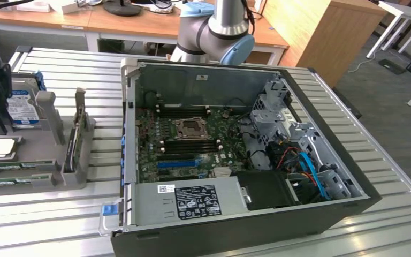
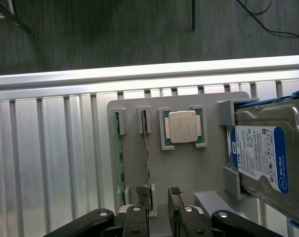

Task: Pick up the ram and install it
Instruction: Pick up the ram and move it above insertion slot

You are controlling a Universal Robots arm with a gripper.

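Right now the pincer [image 2: 159,217] hangs with jaws partly open and empty over the grey holder tray [image 2: 189,168] on the slatted desk [image 2: 50,163], nearest the ram [image 2: 146,148], which stands on edge in its slot between a second green stick [image 2: 119,153] and the processor [image 2: 183,127], near the hard drive [image 2: 260,153].

Looks like a robotics lab: slatted aluminium worktop [image 1: 395,214] under an open computer case [image 1: 248,231], grey parts fixture [image 1: 43,154] beside the case, robot arm [image 1: 216,37] and wooden desks [image 1: 148,27] behind the case.
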